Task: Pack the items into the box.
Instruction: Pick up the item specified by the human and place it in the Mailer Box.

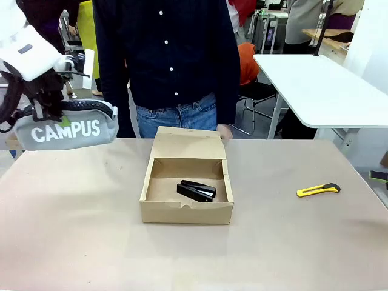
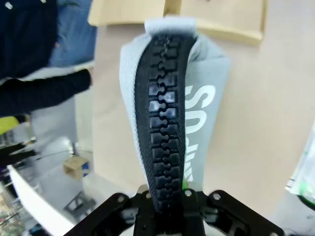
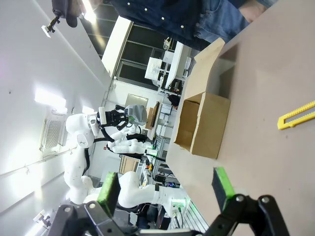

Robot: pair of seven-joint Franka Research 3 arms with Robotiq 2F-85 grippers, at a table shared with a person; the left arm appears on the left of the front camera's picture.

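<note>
The grey CAMPUS pouch hangs in the air over the table's far left corner, with my left gripper shut on its top edge. In the left wrist view the pouch's black zipper runs up from between the fingers of that gripper. The open cardboard box sits mid-table, lid flap up at the back. A black stapler lies inside it. My right gripper stands open and empty, well off to the side of the box.
A person stands at the far edge right behind the box, one hand by the lid. A yellow utility knife lies on the table to the right. A white table stands beyond, at the back right.
</note>
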